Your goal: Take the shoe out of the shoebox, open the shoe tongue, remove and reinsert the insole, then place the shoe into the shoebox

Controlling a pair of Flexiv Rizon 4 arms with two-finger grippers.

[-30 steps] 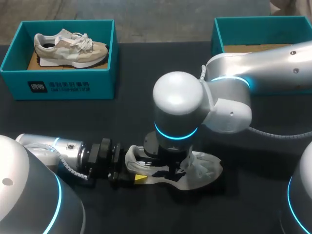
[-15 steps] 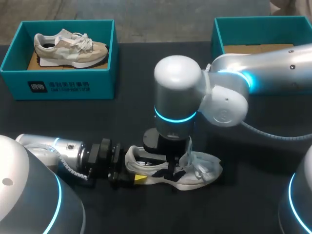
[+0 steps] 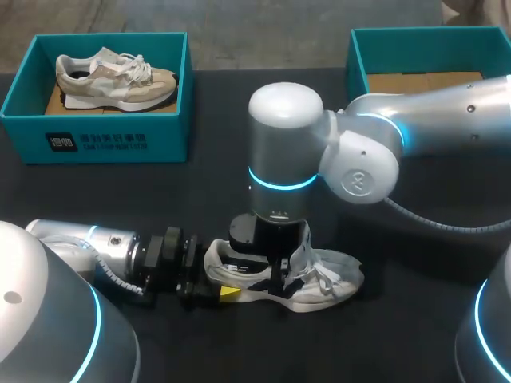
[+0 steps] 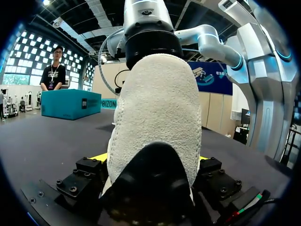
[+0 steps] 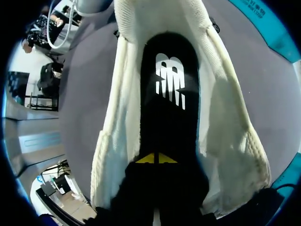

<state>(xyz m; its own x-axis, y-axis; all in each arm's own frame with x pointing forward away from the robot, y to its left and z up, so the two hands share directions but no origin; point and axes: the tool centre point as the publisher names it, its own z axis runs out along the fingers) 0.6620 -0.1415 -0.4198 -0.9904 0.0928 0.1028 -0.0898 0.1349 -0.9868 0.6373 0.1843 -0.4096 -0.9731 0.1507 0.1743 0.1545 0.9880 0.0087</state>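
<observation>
A white shoe (image 3: pixel 331 281) lies on the dark table, toe to the right. My left gripper (image 3: pixel 221 290) has its wide-set fingers on both sides of the heel (image 4: pixel 155 117), yellow tips (image 4: pixel 100 157) against it. My right arm comes down from above, and its gripper (image 3: pixel 275 279) is inside the shoe's opening. In the right wrist view the two yellow tips of the right gripper (image 5: pixel 156 158) are together, down on the black insole (image 5: pixel 169 94), with the white upper (image 5: pixel 115 132) spread to both sides. Whether any insole is pinched between them is hidden.
A teal shoebox (image 3: pixel 96 144) at the back left holds a beige shoe (image 3: pixel 112 76). A second teal shoebox (image 3: pixel 359 56) stands at the back right, partly behind my right arm. Bare table lies between the boxes and in front of the white shoe.
My right gripper's fingers have closed inside the shoe, and its wrist has shifted slightly left and straightened. The shoe's toe has nudged a little. My left arm has kept still.
</observation>
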